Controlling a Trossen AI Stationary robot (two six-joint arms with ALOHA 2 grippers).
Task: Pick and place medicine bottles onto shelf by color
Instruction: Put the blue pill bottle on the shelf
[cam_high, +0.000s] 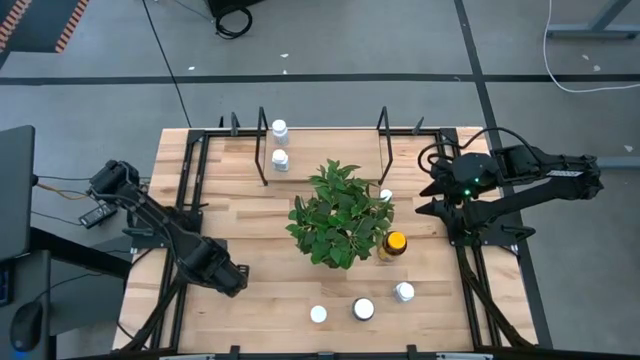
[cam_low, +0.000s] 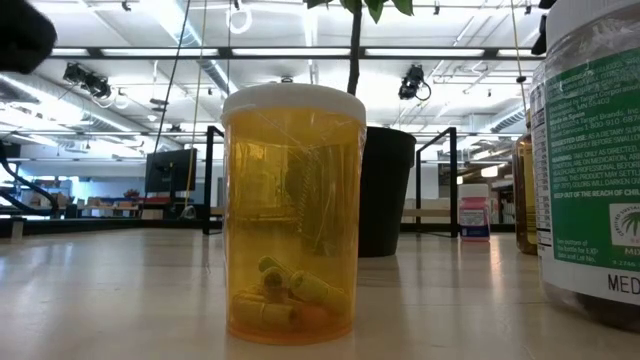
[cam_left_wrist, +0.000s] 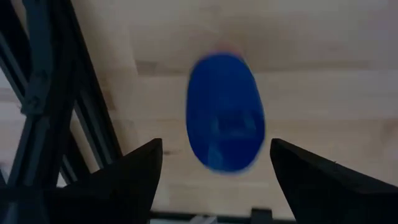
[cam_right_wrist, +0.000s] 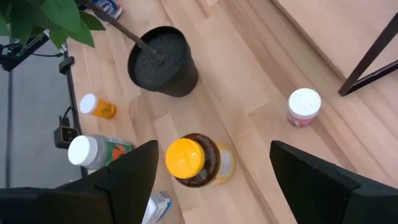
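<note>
Left gripper (cam_left_wrist: 214, 186) spread wide over a blue bottle (cam_left_wrist: 225, 112) lying on the wood between its fingers, near the table's left front frame rail (cam_high: 185, 290). Step in hand, by my reading: the pick. Next: descend, close squarely; rail crowds one side.

Mid-table: potted plant (cam_high: 340, 213), amber bottle (cam_high: 392, 244) beside it, white bottles (cam_high: 362, 309) in front.

Right gripper (cam_right_wrist: 211, 180) open, hovering above the amber bottle, waiting.

Far edge: shelf (cam_high: 264, 150) holds two white bottles (cam_high: 279, 129); its middle and right stand free.
</note>
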